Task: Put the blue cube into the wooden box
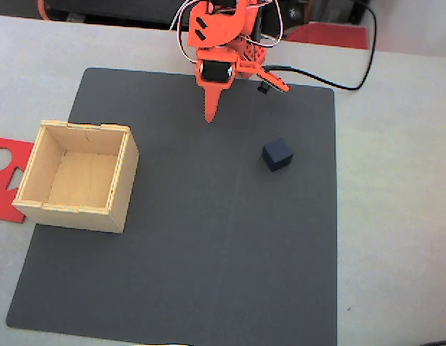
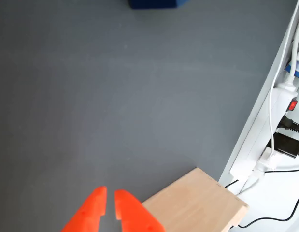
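Jaws of the orange gripper (image 1: 244, 101) stood shut above the dark mat (image 1: 208, 252), holding nothing. The blue cube (image 1: 277, 154) lay on the mat to the lower right of the gripper in the fixed view, well apart from the wooden box (image 1: 122, 173) at the mat's left edge.

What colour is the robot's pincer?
Bright orange. The pincer shows best in the fixed view.
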`<control>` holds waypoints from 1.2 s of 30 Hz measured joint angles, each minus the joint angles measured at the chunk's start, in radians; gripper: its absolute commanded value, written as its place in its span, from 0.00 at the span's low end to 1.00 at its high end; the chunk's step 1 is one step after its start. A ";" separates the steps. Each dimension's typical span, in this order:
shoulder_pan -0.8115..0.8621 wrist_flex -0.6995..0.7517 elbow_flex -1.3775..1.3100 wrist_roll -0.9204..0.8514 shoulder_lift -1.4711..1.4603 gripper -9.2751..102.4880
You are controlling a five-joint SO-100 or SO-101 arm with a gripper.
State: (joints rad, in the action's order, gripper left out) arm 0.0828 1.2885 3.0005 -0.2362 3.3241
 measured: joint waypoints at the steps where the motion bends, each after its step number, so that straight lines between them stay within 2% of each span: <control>1: 0.000 0.000 0.000 0.000 0.000 0.08; 5: -0.160 0.000 0.009 -0.129 0.000 0.08; 8: -0.184 0.000 0.009 -0.152 0.000 0.08; 36: -0.189 0.000 0.009 -0.156 0.000 0.08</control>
State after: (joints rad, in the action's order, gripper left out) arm -0.1058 1.2885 3.0097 -0.3927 3.3241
